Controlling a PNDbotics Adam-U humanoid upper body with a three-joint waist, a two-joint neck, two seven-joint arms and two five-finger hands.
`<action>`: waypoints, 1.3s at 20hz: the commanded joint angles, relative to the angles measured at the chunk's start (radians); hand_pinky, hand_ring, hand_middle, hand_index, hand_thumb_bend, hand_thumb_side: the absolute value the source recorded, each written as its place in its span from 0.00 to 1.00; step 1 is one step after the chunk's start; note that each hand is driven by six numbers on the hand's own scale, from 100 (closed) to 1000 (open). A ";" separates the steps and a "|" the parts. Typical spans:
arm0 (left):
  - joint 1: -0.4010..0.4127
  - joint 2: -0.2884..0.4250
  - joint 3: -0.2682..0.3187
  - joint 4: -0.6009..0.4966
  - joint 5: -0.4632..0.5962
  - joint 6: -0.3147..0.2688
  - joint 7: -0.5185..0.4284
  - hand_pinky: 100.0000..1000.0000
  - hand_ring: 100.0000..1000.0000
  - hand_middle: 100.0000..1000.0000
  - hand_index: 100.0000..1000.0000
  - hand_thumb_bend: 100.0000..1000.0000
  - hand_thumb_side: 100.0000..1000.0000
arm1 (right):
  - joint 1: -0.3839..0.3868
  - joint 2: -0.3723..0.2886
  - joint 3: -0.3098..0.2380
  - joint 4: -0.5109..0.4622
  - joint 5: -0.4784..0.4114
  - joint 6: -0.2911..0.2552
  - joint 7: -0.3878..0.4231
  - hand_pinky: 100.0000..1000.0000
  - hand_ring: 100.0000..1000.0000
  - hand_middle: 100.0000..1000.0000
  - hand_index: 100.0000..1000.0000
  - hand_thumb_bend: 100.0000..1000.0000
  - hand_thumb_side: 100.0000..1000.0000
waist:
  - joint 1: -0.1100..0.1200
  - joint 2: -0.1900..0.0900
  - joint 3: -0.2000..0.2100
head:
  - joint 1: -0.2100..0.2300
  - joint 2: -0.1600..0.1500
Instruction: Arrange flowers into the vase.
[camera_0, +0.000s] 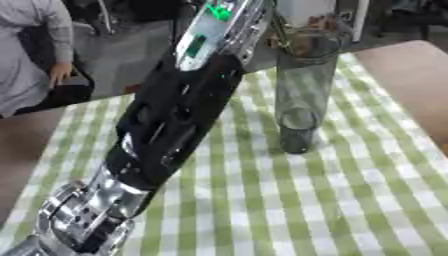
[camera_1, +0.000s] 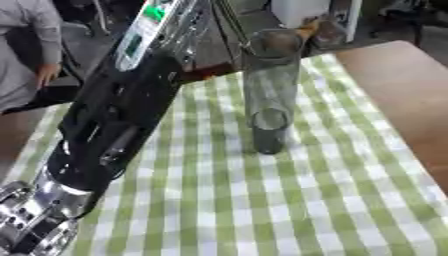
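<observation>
Vase standing upright on checked cloth, left arm reaching past it; hand state: cannot tell.

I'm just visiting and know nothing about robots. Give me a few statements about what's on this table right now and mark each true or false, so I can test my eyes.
1. A tall clear glass vase stands upright on the table. True.
2. The tablecloth is plain red. False: it is green-and-white checked.
3. The vase is full of flowers. False: no flowers show in it; it looks empty.
4. A black and silver robot arm stretches across the left side of the view. True.
5. The vase lies under the arm. False: it stands to the right of the arm, apart from it.
6. A robot hand is holding the vase. False: no robot hand shows in either view.
</observation>
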 joint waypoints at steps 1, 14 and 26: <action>-0.022 0.008 0.004 -0.004 -0.007 -0.018 -0.011 0.00 0.00 0.00 0.00 0.28 0.00 | -0.015 -0.014 -0.011 -0.016 -0.011 -0.010 -0.012 0.67 0.76 0.81 0.87 0.00 1.00 | -0.010 -0.010 -0.004 | 0.009 -0.018; -0.033 -0.007 0.016 0.079 -0.024 -0.112 -0.057 0.00 0.00 0.00 0.00 0.28 0.00 | -0.019 -0.009 -0.013 -0.016 -0.008 -0.007 -0.007 0.67 0.76 0.81 0.87 0.00 1.00 | -0.001 0.016 -0.024 | 0.030 -0.057; -0.072 0.004 0.030 0.135 -0.053 -0.114 -0.070 0.00 0.00 0.00 0.00 0.33 0.00 | -0.034 0.002 -0.003 -0.016 0.002 0.011 0.004 0.67 0.76 0.80 0.87 0.00 1.00 | 0.014 0.036 -0.031 | 0.046 -0.085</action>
